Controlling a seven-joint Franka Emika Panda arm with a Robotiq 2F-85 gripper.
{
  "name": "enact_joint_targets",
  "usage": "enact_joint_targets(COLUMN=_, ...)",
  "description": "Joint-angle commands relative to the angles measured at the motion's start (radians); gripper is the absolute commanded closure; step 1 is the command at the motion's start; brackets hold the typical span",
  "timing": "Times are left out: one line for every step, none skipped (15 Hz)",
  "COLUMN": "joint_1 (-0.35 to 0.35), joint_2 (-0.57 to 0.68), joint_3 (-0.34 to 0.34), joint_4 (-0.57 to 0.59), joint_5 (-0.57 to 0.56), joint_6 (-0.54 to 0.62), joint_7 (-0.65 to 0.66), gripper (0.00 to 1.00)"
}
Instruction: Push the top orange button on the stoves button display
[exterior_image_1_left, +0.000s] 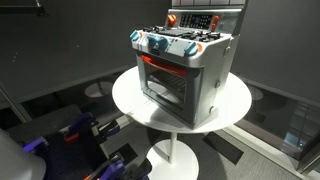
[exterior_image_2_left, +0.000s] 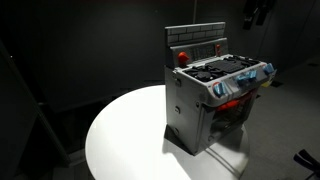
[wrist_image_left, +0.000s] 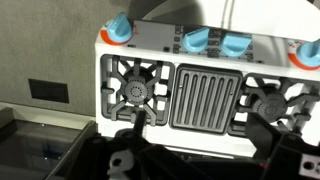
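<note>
The silver-grey toy stove (exterior_image_1_left: 190, 70) stands on a round white table, with its dark door window, orange-red door bar and blue-and-white knobs facing the front; it also shows in an exterior view (exterior_image_2_left: 205, 100). The button display (exterior_image_1_left: 207, 19) rises at its back as a dark panel in a silver frame (exterior_image_2_left: 196, 41). Small orange-red buttons (exterior_image_2_left: 182, 56) sit at one end of the panel (exterior_image_1_left: 172, 19). My gripper (wrist_image_left: 200, 118) is open and empty above the burners (wrist_image_left: 135, 92) and the centre grill, clear of the panel. It appears as a dark shape at the top edge in an exterior view (exterior_image_2_left: 257, 11).
The round white table (exterior_image_1_left: 130, 98) carries only the stove, with bare top around it (exterior_image_2_left: 120, 135). Blue and orange clamps sit on my mount. Dark walls surround the scene.
</note>
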Motion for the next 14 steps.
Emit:
enact_joint_targets(joint_1=-0.015, joint_2=0.059, joint_3=0.007, joint_4=0.052, joint_5=-0.092, joint_6=0.047, joint_7=0.092, gripper=0.00)
enact_joint_targets(joint_1=-0.015, joint_2=0.068, joint_3=0.006, joint_4=0.056, joint_5=-0.112, joint_6=0.056, joint_7=0.112, gripper=0.00)
enact_joint_targets(joint_1=-0.015, joint_2=0.075, joint_3=0.005, joint_4=0.060, joint_5=-0.130, joint_6=0.059, joint_7=0.129, gripper=0.00)
enact_joint_targets(joint_1=-0.015, joint_2=0.079, joint_3=0.004, joint_4=0.066, joint_5=-0.143, joint_6=0.053, joint_7=0.143, gripper=0.00)
enact_joint_targets(joint_1=-0.014, joint_2=0.078, joint_3=0.004, joint_4=0.070, joint_5=-0.149, joint_6=0.046, joint_7=0.154, gripper=0.00)
enact_joint_targets(joint_1=-0.011, joint_2=0.068, joint_3=0.005, joint_4=0.071, joint_5=-0.144, joint_6=0.031, joint_7=0.151, gripper=0.00)
enact_joint_targets(joint_1=-0.009, joint_2=0.056, joint_3=0.007, joint_4=0.070, joint_5=-0.138, joint_6=0.022, joint_7=0.150, gripper=0.00)
enact_joint_targets(joint_1=-0.010, joint_2=0.065, joint_3=0.003, joint_4=0.041, joint_5=-0.125, joint_6=0.056, joint_7=0.128, gripper=0.00)
enact_joint_targets(joint_1=-0.010, joint_2=0.063, joint_3=0.003, joint_4=0.048, joint_5=-0.125, joint_6=0.052, joint_7=0.128, gripper=0.00)
enact_joint_targets(joint_1=-0.010, joint_2=0.061, joint_3=0.003, joint_4=0.051, joint_5=-0.125, joint_6=0.050, joint_7=0.128, gripper=0.00)
enact_joint_targets(joint_1=-0.010, joint_2=0.059, joint_3=0.004, joint_4=0.052, joint_5=-0.125, joint_6=0.049, joint_7=0.128, gripper=0.00)
enact_joint_targets(joint_1=-0.010, joint_2=0.058, joint_3=0.004, joint_4=0.052, joint_5=-0.125, joint_6=0.049, joint_7=0.128, gripper=0.00)
enact_joint_targets(joint_1=-0.013, joint_2=0.057, joint_3=0.004, joint_4=0.046, joint_5=-0.151, joint_6=0.072, joint_7=0.155, gripper=0.00)
enact_joint_targets(joint_1=-0.015, joint_2=0.057, joint_3=0.001, joint_4=0.042, joint_5=-0.149, joint_6=0.093, joint_7=0.157, gripper=0.00)
